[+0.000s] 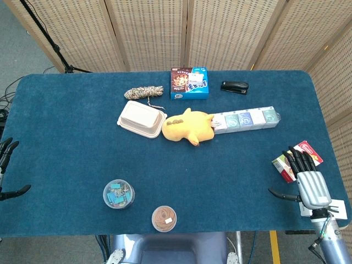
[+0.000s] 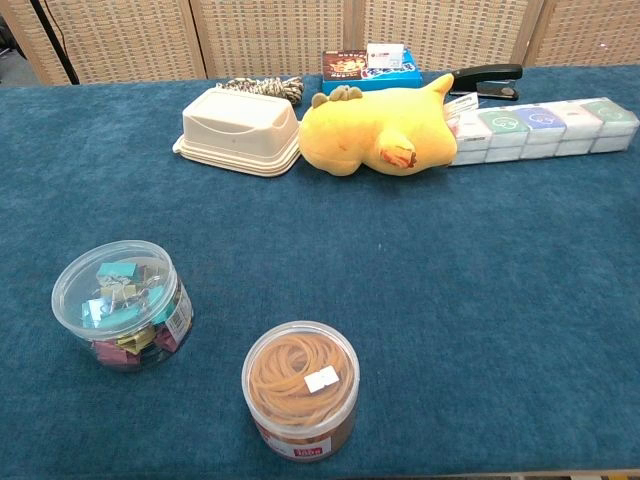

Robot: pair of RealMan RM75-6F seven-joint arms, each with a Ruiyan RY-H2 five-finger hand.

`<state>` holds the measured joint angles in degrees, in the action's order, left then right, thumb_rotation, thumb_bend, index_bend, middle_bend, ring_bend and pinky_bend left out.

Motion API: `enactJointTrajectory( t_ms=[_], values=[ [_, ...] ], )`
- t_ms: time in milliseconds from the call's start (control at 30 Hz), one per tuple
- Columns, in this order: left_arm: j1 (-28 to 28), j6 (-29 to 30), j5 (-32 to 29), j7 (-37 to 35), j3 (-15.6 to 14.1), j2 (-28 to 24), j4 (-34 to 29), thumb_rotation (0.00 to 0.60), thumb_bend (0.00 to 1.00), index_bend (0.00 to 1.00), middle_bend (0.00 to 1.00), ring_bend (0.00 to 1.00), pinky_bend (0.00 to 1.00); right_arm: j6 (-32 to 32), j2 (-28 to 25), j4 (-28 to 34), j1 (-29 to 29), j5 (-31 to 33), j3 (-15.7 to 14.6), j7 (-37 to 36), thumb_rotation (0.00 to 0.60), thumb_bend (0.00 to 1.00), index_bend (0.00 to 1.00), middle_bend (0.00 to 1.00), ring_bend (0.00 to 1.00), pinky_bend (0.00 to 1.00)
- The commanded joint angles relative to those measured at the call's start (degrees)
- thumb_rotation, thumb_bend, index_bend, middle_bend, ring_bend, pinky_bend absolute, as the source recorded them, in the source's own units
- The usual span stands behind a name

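Observation:
My right hand (image 1: 308,180) hovers at the table's right front corner, fingers stretched out and thumb held apart, holding nothing. Its fingertips (image 1: 295,158) lie over a small red and white box (image 1: 310,149); whether they touch it I cannot tell. My left hand (image 1: 6,168) shows only partly at the left edge of the head view, fingers spread, empty, off the blue table (image 1: 66,137). Neither hand appears in the chest view.
A yellow plush (image 1: 187,125) lies mid-table between a cream lidded container (image 1: 141,119) and a row of tissue packs (image 1: 246,119). Behind are a rope coil (image 1: 144,92), a snack box (image 1: 190,83) and a black stapler (image 1: 234,87). Jars of binder clips (image 2: 122,305) and rubber bands (image 2: 300,388) stand near the front.

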<state>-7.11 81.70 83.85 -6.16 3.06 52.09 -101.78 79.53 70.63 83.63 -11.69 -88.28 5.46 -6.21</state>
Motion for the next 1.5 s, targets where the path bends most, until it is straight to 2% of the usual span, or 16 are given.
enactJointTrajectory(
  t_ms=[33, 167, 300, 467, 667, 833, 1100, 1367, 1500],
  values=[
    [-0.13, -0.28, 0.08, 0.20, -0.08, 0.02, -0.05, 0.600, 0.00, 0.00, 0.00, 0.00, 0.00, -3.55, 1.81, 2.01, -4.33, 1.45, 3.25, 2.49, 0.135, 0.00, 0.00, 0.00, 0.00, 0.00],
    [-0.20, -0.37, 0.18, 0.01, -0.07, -0.12, 0.00, 0.600, 0.00, 0.00, 0.00, 0.00, 0.00, -7.36, 5.13, 3.84, -9.19, 3.15, 6.05, 8.32, 0.115, 0.00, 0.00, 0.00, 0.00, 0.00],
    [-0.55, -1.05, -0.33, -1.03, 0.21, -0.45, 0.30, 0.600, 0.00, 0.00, 0.00, 0.00, 0.00, -12.04, 11.16, 3.50, -15.37, 6.58, 9.48, 15.07, 0.111, 0.00, 0.00, 0.00, 0.00, 0.00],
    [-1.12, -2.31, -1.00, -2.78, 0.49, -0.96, 0.89, 0.600, 0.00, 0.00, 0.00, 0.00, 0.00, -18.14, 19.57, -1.23, -23.20, 14.78, 14.23, 22.44, 0.109, 0.00, 0.00, 0.00, 0.00, 0.00],
    [-1.54, -3.34, -1.10, -4.43, 0.50, -1.52, 1.43, 0.600, 0.00, 0.00, 0.00, 0.00, 0.00, -21.66, 27.78, -7.40, -31.17, 22.65, 18.50, 28.29, 0.109, 0.00, 0.00, 0.00, 0.00, 0.00],
    [-1.70, -3.76, -1.08, -5.53, 0.48, -1.80, 1.83, 0.600, 0.00, 0.00, 0.00, 0.00, 0.00, -22.25, 33.25, -13.18, -36.53, 25.07, 20.95, 28.57, 0.106, 0.00, 0.00, 0.00, 0.00, 0.00],
    [-1.73, -4.07, -1.26, -6.35, 0.42, -2.08, 2.02, 0.600, 0.00, 0.00, 0.00, 0.00, 0.00, -24.78, 42.19, -26.50, -46.98, 27.82, 25.14, 27.28, 0.102, 0.00, 0.00, 0.00, 0.00, 0.00],
    [-1.52, -4.17, -2.60, -8.17, 0.82, -2.30, 2.71, 0.600, 0.00, 0.00, 0.00, 0.00, 0.00, -29.60, 47.48, -40.00, -54.52, 30.67, 28.00, 22.26, 0.101, 0.00, 0.00, 0.00, 0.00, 0.00],
    [-2.11, -5.40, -3.95, -7.75, 1.24, -2.19, 2.72, 0.600, 0.00, 0.00, 0.00, 0.00, 0.00, -32.44, 49.13, -43.32, -57.67, 31.86, 29.43, 18.85, 0.102, 0.00, 0.00, 0.00, 0.00, 0.00]
  ],
)
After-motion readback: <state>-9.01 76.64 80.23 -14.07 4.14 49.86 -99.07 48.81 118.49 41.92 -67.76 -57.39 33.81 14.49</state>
